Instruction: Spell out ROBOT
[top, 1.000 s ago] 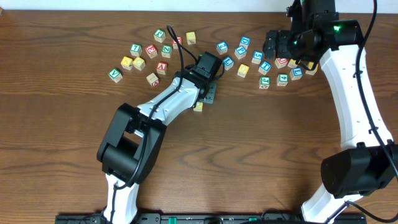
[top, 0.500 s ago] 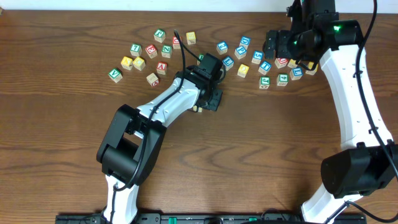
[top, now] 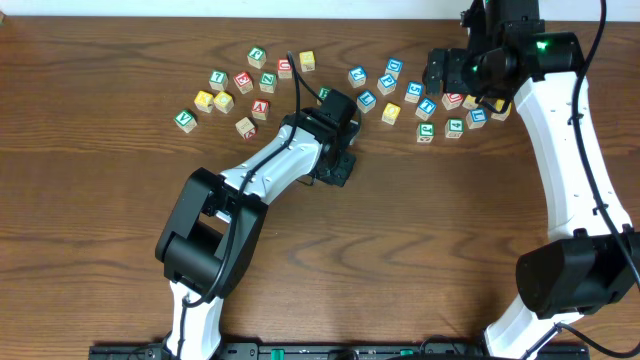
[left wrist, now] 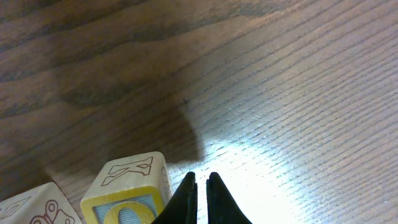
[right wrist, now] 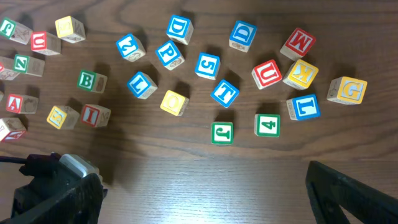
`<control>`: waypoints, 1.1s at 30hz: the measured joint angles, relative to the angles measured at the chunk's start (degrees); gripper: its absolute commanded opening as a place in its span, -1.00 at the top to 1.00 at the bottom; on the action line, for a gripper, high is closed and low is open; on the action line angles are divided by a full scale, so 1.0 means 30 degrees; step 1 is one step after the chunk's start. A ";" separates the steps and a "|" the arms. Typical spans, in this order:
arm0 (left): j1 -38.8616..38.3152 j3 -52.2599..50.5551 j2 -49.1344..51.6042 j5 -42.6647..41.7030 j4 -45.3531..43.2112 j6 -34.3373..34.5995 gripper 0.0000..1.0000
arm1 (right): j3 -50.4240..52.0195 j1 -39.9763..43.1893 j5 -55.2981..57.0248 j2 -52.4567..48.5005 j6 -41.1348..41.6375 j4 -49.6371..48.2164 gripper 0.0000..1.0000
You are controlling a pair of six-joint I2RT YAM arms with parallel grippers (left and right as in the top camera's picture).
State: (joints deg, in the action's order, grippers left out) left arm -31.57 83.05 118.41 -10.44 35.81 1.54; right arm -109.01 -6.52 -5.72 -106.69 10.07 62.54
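Both arms have white shells and black rounded joints. From the wrist of the left arm (top: 268,167) a thin black cable (top: 296,80) curves toward 11 o'clock. The right arm (top: 570,140) shows a small green light (top: 543,45) at 1 o'clock. The left gripper (left wrist: 200,182) has black, pointed fingers, perhaps of plastic.

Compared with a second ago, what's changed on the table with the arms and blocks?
The left tool, shut, turned and slid slightly toward the robot's base. The yellow-edged cube seen beside it overhead is now hidden under the arm; the wrist view shows it next to the tool, not gripped. Nothing grasped or released. The right tool, open, and the scattered cubes stayed put.
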 measured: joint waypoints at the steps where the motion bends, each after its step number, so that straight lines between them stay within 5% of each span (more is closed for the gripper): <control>1: 0.0000 0.0000 0.0000 0.0029 0.0000 -0.0058 0.85 | 0.0000 0.0000 0.0000 0.0000 0.0000 -0.0007 -0.99; 33: 0.0000 0.0007 0.0000 0.1100 -0.0663 0.0481 0.85 | 0.0000 0.0000 -0.0007 0.0000 0.0000 0.0000 -0.99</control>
State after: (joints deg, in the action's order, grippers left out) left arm -31.57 83.07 118.41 -7.14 33.82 2.98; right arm -109.01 -6.52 -5.74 -106.69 10.07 62.54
